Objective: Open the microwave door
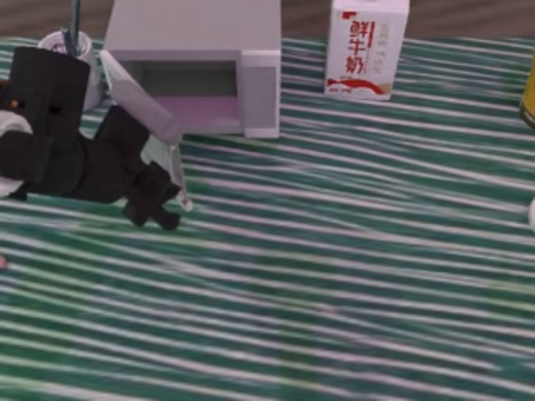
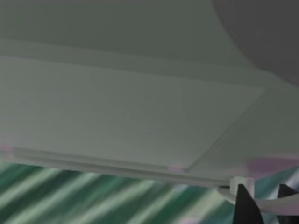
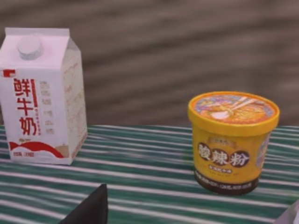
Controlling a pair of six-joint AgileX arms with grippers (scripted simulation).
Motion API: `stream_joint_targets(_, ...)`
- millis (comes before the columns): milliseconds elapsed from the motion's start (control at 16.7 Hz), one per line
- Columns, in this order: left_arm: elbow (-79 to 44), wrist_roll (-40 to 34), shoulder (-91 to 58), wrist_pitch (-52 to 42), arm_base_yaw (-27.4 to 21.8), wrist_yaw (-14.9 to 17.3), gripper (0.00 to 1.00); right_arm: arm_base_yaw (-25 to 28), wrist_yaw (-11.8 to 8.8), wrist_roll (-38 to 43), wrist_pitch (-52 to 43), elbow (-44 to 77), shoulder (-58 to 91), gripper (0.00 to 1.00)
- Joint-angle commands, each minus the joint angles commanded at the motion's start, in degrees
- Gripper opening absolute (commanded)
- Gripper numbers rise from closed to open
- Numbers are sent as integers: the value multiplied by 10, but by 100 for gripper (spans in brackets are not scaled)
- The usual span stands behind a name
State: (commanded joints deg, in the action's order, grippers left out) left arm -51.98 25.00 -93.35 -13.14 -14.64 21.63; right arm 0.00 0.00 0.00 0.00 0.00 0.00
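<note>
Top view shows the black two-finger left gripper [image 1: 155,205] low at the table's left side, its dark fingertips set on either side of the white vertical bar handle [image 1: 177,171] at the free edge of the flat light-grey microwave door [image 1: 138,96]. The fingers look closed on that bar, and the left wrist view agrees: two dark tips [image 2: 245,205] straddle a pale bar just below the broad grey face of the door.

The door itself stands swung partly out from the small light-grey box microwave [image 1: 201,63], hinged at the oven's left front corner and angling out toward the gripper, so the pale purple inner floor [image 1: 201,109] is already open to sight. My judgement is that the opening is well under way but not finished.

To do the pull well, the wrist should follow the arc the handle traces about the hinge rather than drag in a straight line; a straight tug would likely slide the bar out of the fingers or shove the light oven across the green-and-white striped cloth [image 1: 334,276]. Holding the grip square to the bar as the door turns should keep it from twisting free.

Farther back on the right stands a white milk carton with red characters [image 1: 366,46], well clear of the door. The right arm is parked out of the top view; its wrist view faces that carton and a yellow noodle cup [image 3: 232,140], and I cannot tell how its fingers stand.
</note>
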Motion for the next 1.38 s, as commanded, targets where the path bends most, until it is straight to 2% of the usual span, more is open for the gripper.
stream_joint_targets(420,0,0,0,0,0,0,0,0,0,0,0,0,0,100)
stream_joint_targets(600,2,5,-1,-5,1,7,0,0,0,0,0,0,0,100)
stream_joint_targets(960,-4,63,2,-29,28,40,0,0,0,0,0,0,0,100)
stream_joint_targets(1380,-4,68,1,-32,30,42,0,0,0,0,0,0,0,100)
